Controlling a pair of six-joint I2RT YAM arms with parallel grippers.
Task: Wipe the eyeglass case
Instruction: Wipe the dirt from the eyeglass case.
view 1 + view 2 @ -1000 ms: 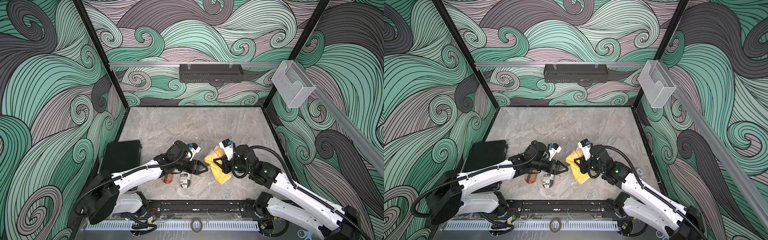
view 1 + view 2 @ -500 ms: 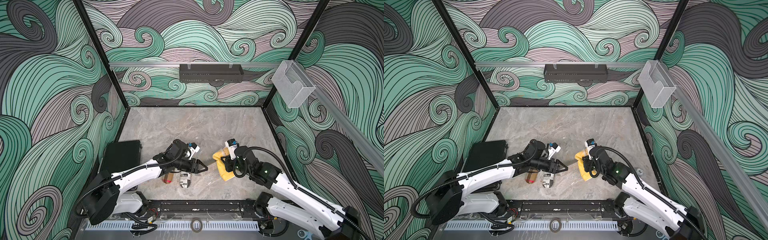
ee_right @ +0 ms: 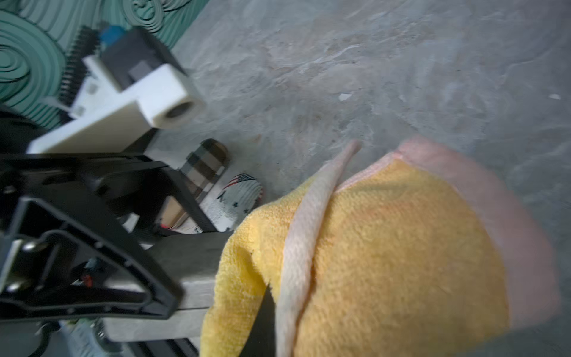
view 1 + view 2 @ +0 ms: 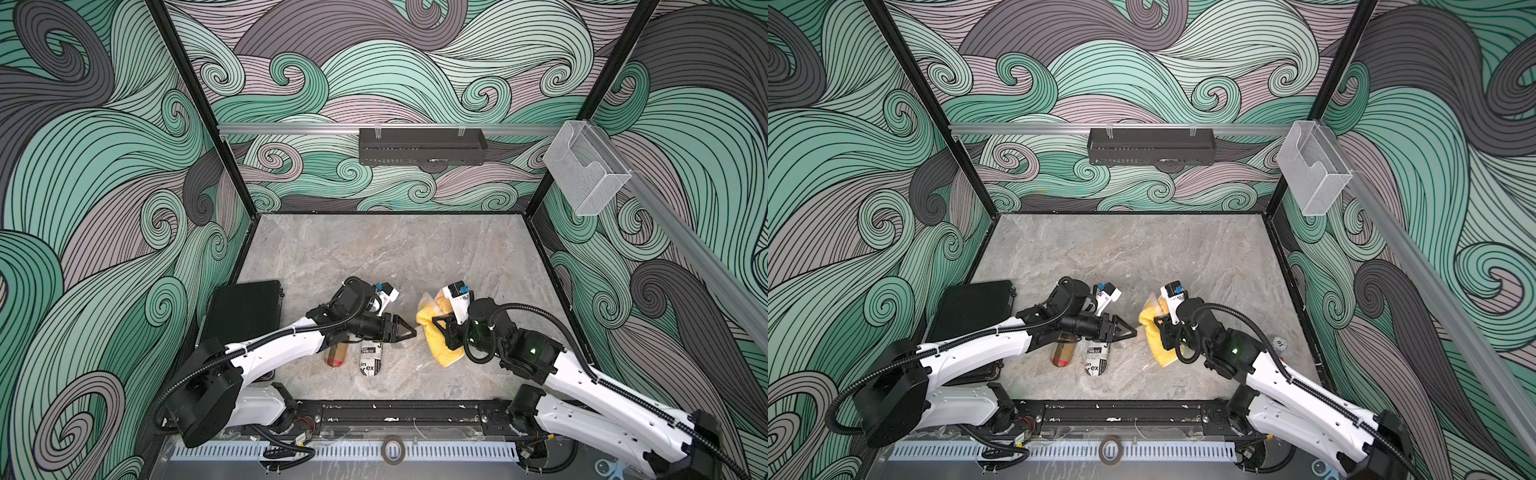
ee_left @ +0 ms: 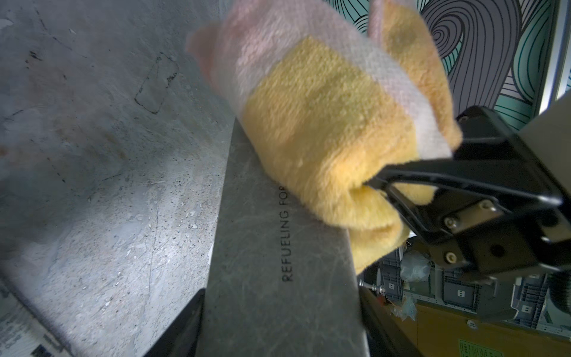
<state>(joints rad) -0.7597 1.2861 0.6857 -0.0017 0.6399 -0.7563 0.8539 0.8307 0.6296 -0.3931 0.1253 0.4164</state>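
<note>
Guard against twist-out of the grey eyeglass case [image 5: 278,262], clamped in the left gripper [image 4: 411,332] at lower centre in both top views, under excess push from the yellow cloth [image 5: 324,123] pinched in the closed right gripper [image 5: 375,182].

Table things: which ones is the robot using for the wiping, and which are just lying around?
In use:
- grey eyeglass case, held in the left claw
- yellow cloth, pinched in the right claw

Just lying about:
- newspaper-print case
- brown checked case
- flat black box
</note>
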